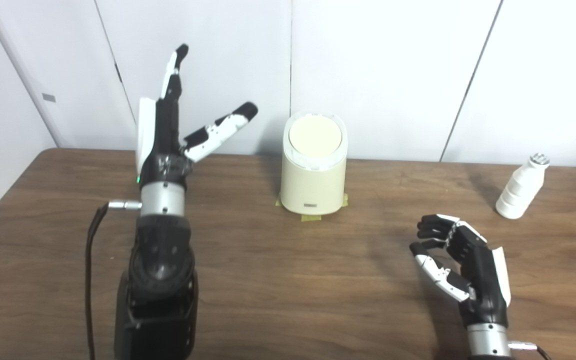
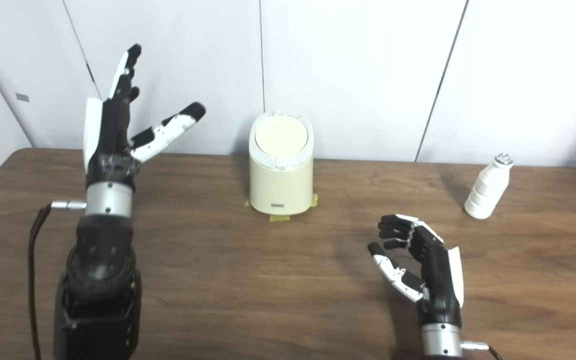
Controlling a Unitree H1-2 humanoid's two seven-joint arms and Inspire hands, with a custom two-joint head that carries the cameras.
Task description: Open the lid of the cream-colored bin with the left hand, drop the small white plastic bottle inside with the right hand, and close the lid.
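Your left hand (image 1: 168, 145) has its fingers (image 1: 174, 70) straight and spread, thumb (image 1: 220, 127) splayed toward the bin, holding nothing; it stands raised above the table (image 1: 288, 280), to the left of the bin and apart from it. Your right hand (image 1: 460, 262) sits low near the front right, fingers loosely curled with a gap to the thumb, also empty. The bin (image 1: 313, 167) stands at the back centre on bits of tape, its round lid (image 1: 315, 137) flat and closed. The bottle (image 1: 520, 187) stands upright at the far right, beyond your right hand and well apart from the bin. By the look of it, nothing is done yet: you are on the first step, reaching for the lid. Next you likely need to swing the left hand right and down so the fingertips meet the lid, then press or lift it; how the lid releases cannot be told from here. Keep the right hand clear until the bin is open.
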